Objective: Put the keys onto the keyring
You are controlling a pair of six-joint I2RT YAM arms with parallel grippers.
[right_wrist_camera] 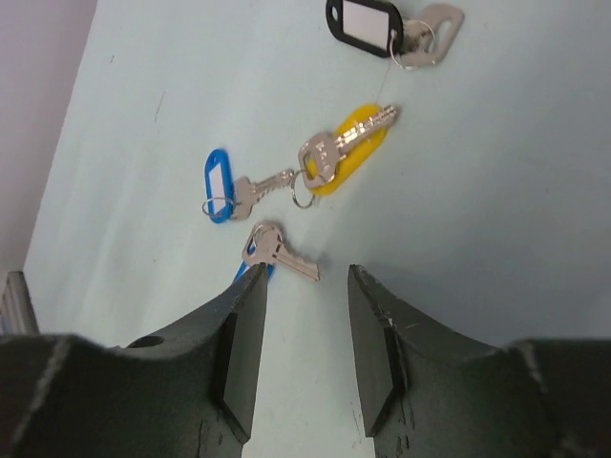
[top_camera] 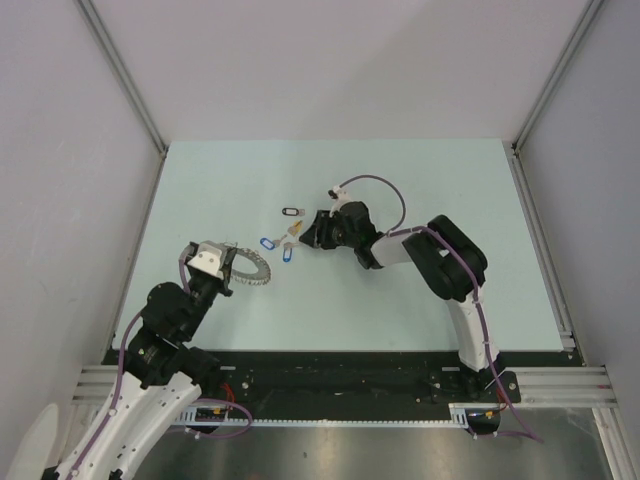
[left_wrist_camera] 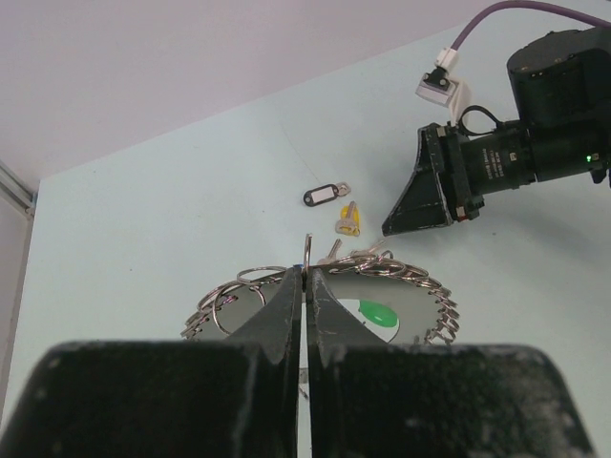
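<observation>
The keyring (left_wrist_camera: 431,289), a large silver ring rimmed with small loops, is held up off the table by my left gripper (left_wrist_camera: 305,273). That gripper is shut, pinching one upright loop of it. A green mark shows on the keyring itself. From above, the keyring (top_camera: 256,272) sits at the left gripper (top_camera: 230,265). My right gripper (right_wrist_camera: 305,277) is open just above the table, holding nothing. A silver key with a blue tag (right_wrist_camera: 277,253) lies at its left fingertip. Beyond lie another blue-tagged key (right_wrist_camera: 221,186), a yellow-tagged key (right_wrist_camera: 348,151) and a black-tagged key (right_wrist_camera: 368,19).
The loose keys (top_camera: 285,235) lie in a cluster between the two grippers, with the right gripper (top_camera: 316,238) at the cluster's right side. The pale table (top_camera: 420,180) is bounded by walls and metal rails (top_camera: 540,250) at its sides.
</observation>
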